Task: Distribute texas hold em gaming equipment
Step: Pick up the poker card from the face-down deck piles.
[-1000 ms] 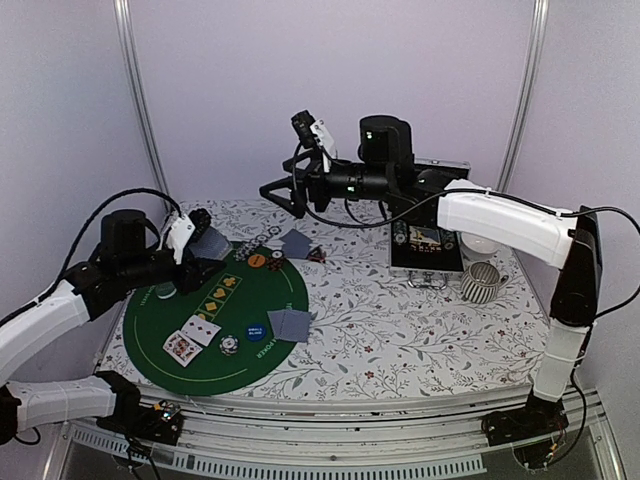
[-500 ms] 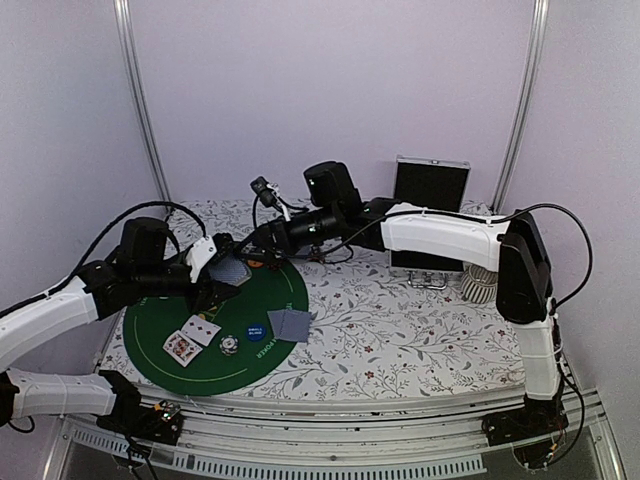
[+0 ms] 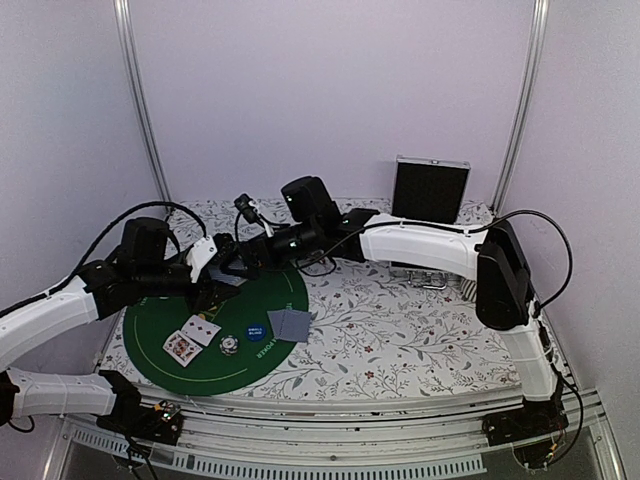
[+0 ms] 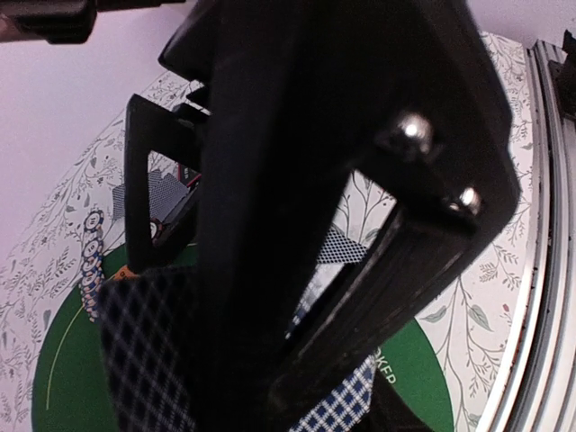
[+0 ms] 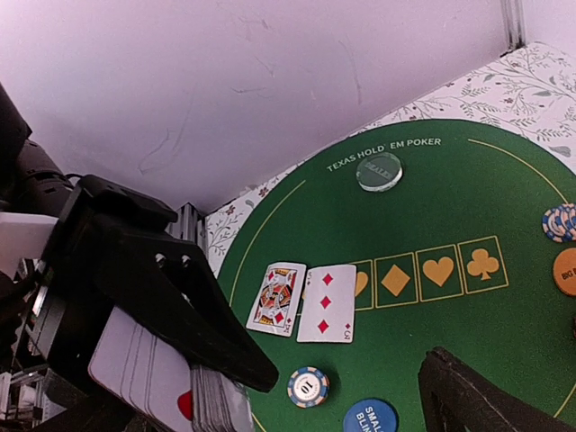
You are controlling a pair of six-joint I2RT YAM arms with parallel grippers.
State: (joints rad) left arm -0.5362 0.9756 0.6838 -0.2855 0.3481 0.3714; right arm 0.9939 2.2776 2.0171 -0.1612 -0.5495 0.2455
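Left tool [image 3: 218, 274]: is clamping the deck [image 5: 148, 373] and hovering above the far left part of the mat [image 3: 160, 352]; grey-blue backs and one red pip are showing in the right wrist view.
Right tool [image 3: 240, 263]: is standing wide open and empty, reaching across the desk [image 3: 420, 330] toward the left tool.
Deck relative to right tool: is sitting just beside the open jaws in the top view, where contact cannot be told. In the right wrist view it is showing at lower left, apart from the one finger [image 5: 477, 396] showing at lower right.
Cards dealt: two face-up cards [image 5: 326, 303], a king and a three of diamonds, are lying side by side at the left end of the printed suit boxes. Two face-down cards [image 3: 291, 324] are lying overlapped at the mat's right edge.
Discs placed: dealer button [image 5: 379, 171] is lying just under the printed title. Blue disc [image 5: 373, 417] and a single chip [image 5: 308, 386] are lying near the face-up cards, and orange disc [image 5: 565, 270] is lying past the right end of the boxes.
Chip stack [image 5: 560, 222]: is lying just beyond the orange disc, partly cut off by the frame edge.
Triangular marker: is not showing in any view.
Progress, as judged: is looking roughly midway, with the discs out, a few cards down, and the suit boxes to the right of the face-up pair lying bare.
Left to do, as judged: most of the deck is sitting in the left tool, so further cards are needing to come off it, probably through the right tool.
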